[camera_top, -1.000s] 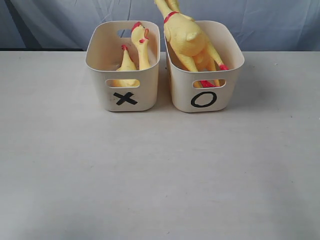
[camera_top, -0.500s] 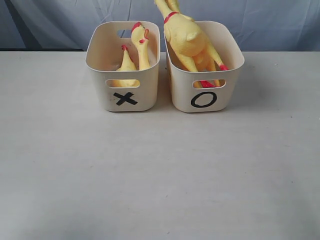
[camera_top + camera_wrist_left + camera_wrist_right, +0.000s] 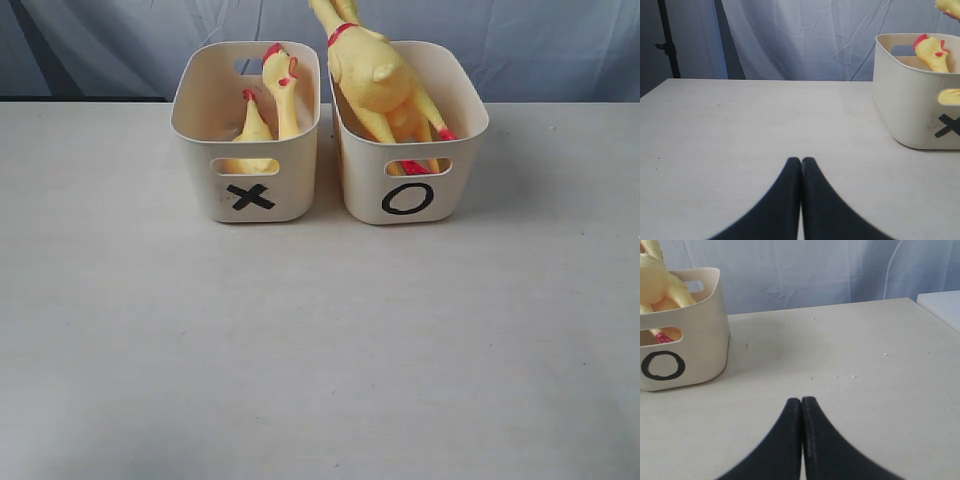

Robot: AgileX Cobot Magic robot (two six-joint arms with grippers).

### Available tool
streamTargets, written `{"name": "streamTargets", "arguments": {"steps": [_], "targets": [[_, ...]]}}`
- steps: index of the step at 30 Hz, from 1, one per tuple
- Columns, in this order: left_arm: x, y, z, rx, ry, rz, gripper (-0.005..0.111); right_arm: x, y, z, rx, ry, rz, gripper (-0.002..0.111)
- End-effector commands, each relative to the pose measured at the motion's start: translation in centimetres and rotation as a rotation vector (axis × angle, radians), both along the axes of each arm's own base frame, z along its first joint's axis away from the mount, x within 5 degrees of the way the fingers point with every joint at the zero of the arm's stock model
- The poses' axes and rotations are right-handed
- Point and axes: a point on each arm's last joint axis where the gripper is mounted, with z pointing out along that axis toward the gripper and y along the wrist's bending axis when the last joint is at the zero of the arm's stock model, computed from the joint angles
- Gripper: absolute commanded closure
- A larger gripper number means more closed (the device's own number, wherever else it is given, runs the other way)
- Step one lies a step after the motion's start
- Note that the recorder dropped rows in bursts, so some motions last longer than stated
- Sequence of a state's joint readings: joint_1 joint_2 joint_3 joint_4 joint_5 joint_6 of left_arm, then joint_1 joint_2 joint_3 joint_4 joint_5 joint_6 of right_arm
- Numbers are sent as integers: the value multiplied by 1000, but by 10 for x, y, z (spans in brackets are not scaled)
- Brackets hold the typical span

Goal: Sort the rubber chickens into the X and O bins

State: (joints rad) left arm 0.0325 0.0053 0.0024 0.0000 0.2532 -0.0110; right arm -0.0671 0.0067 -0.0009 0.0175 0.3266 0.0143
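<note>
We find a tall rubber chicken [image 3: 282, 85] upright in the X bin [image 3: 292, 190], leaning at its right wall, with a shorter chicken [image 3: 253, 125] touching it on the left. A large chicken [image 3: 380, 80] lies tilted in the O bin [image 3: 362, 195], neck out past the back rim, red feet by the front handle slot. The bins stand just beside each other at the back of the counter [image 3: 320, 340], before a blue-grey curtain [image 3: 120, 40]. The left gripper [image 3: 801, 164] and right gripper [image 3: 801, 404] hang low over the counter, each pressed together on nothing, apart from the bins.
</note>
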Motion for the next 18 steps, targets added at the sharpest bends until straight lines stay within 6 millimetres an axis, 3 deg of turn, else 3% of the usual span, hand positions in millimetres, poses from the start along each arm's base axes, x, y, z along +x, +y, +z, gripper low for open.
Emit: {"name": "streamTargets", "arguments": {"steps": [1, 18], "targets": [[0, 0, 2, -3, -21, -3, 107, 0, -1, 0, -1, -4, -9, 109], [0, 0, 2, -3, -21, -3, 107, 0, 0, 1, 12, -14, -8, 109]]}}
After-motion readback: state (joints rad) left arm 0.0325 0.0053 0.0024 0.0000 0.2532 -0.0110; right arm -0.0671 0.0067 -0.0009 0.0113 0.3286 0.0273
